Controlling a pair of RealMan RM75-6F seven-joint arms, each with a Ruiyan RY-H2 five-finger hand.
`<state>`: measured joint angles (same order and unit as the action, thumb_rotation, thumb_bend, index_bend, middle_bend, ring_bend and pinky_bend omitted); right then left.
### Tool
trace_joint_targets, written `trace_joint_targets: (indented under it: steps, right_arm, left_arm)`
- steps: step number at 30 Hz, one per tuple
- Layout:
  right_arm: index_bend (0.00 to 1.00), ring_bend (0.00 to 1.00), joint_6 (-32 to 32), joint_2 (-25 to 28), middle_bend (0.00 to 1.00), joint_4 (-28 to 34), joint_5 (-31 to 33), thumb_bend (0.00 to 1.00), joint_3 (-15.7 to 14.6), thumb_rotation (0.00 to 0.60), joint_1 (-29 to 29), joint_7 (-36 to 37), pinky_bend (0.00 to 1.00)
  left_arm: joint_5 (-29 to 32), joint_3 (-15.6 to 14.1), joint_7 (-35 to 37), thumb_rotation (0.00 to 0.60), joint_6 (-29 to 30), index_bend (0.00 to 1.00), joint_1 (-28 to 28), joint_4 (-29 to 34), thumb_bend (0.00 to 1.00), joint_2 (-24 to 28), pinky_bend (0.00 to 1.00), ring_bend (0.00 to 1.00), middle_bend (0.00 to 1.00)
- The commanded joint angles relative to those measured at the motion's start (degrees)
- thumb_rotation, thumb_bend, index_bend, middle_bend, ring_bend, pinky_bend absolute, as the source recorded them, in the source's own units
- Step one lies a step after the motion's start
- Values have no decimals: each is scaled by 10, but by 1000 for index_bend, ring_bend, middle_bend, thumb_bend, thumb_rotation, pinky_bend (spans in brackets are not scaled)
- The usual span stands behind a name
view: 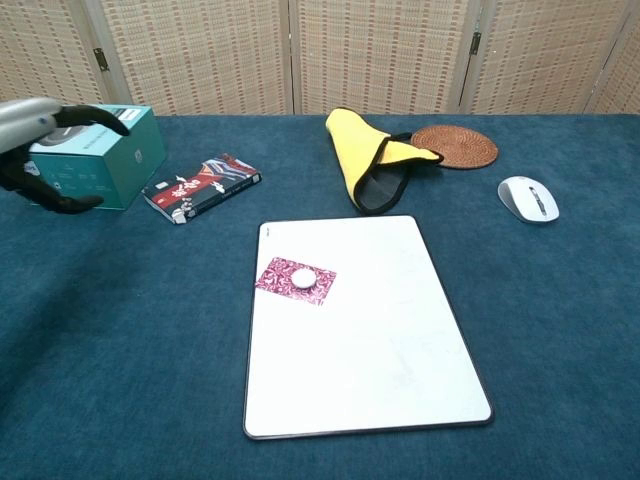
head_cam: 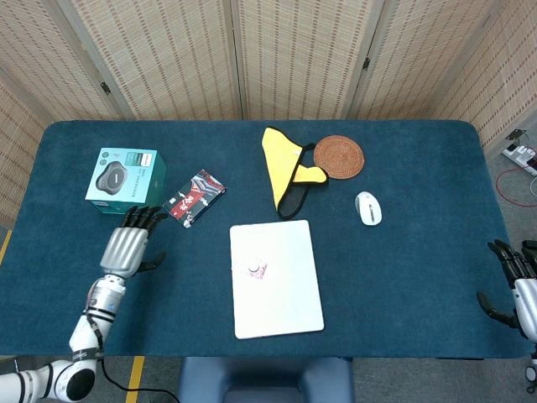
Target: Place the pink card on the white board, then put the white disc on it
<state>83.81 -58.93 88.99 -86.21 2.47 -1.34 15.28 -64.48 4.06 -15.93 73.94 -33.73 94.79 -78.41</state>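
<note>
Pink patterned card (view: 295, 281) lying flat near the left edge of the white board (view: 380, 350), slightly skewed to it, small round white disc (view: 303, 278) resting on the card, seemingly near its centre, board flat on table

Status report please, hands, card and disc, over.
Left hand open, off the board. Right hand open at table edge. Small white disc sits on patterned pink card, on flat white board. Nothing in the way.

Desk (view: 150, 350): matt blue cloth. White board (view: 370, 350): smooth, slightly glossy. Coaster (view: 455, 145): woven rattan. Mouse (view: 528, 197): glossy plastic.
</note>
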Motion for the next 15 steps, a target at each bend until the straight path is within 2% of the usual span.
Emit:
trace_joint_targets:
  steps: [1,8,15]
  right_arm:
    - [90,125,-1,2,114,-1,-9,368,-4,600,-1,23,24]
    - [116,126,-6,1,126,1,-13,368,-10,600,-3,17,25]
    - [118,125,-11,0,126,17,-10,368,-13,600,-3,-4,25]
  left_arm:
    - [-39,-28,24,600,59,206,52,19,369,33,0,100,145]
    - [-95,-74,17,600,128,215,129,45,369,70,0,100,145]
    - [-115,-85,18,600,149,216,172,54,369,77,0,99,145]
